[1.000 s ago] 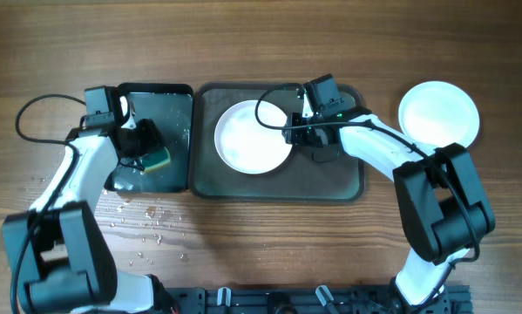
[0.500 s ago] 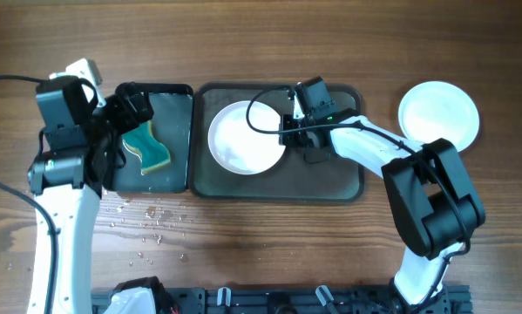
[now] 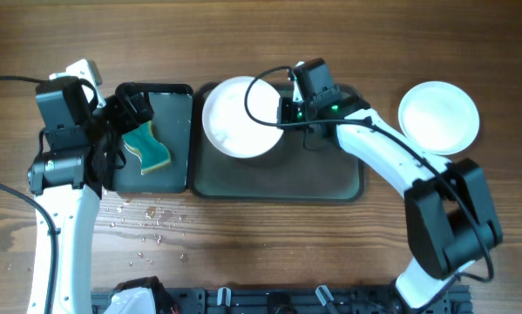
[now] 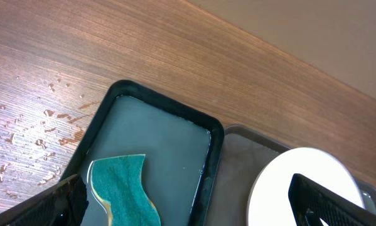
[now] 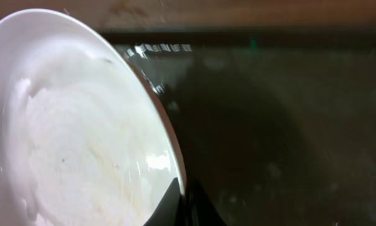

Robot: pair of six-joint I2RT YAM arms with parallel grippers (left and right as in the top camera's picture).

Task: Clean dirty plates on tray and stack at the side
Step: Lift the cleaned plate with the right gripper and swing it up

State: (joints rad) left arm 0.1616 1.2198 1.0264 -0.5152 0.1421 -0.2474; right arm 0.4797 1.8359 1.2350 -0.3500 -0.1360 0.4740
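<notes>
Presently the right fingers [image 5: 203, 210] are clamped on the rim of a white plate [image 3: 234, 118], gripping it at its right edge. From overhead the plate sits over the upper left corner of the grey tray [image 3: 330, 179] and overlaps that tray's rim, so it appears to be raised off the tray floor rather than resting flat. The edge grip suits carrying, since it leaves the wiped face untouched. In the right wrist view the plate's face shows a wet, streaky film and no dark smudge that I can make out, so I judge the wiping of this plate done and the move to the side as the step in hand. No other plate shows on the grey tray. A white pile [image 3: 439, 118] rests on the counter [image 3: 261, 44] well to the right of the tray; whether it is one plate or two cannot be told. The left fingers [image 4: 338, 201] are spread wide apart and hold nothing, hanging above the narrower black tray [image 3: 175, 113]. The sponge [image 3: 147, 148] lies loose in that tray, parked where its wetness is contained. Water drops [image 3: 147, 218] dot the counter just below. One risk is a wet rim slipping in a narrow pinch during transfer.
</notes>
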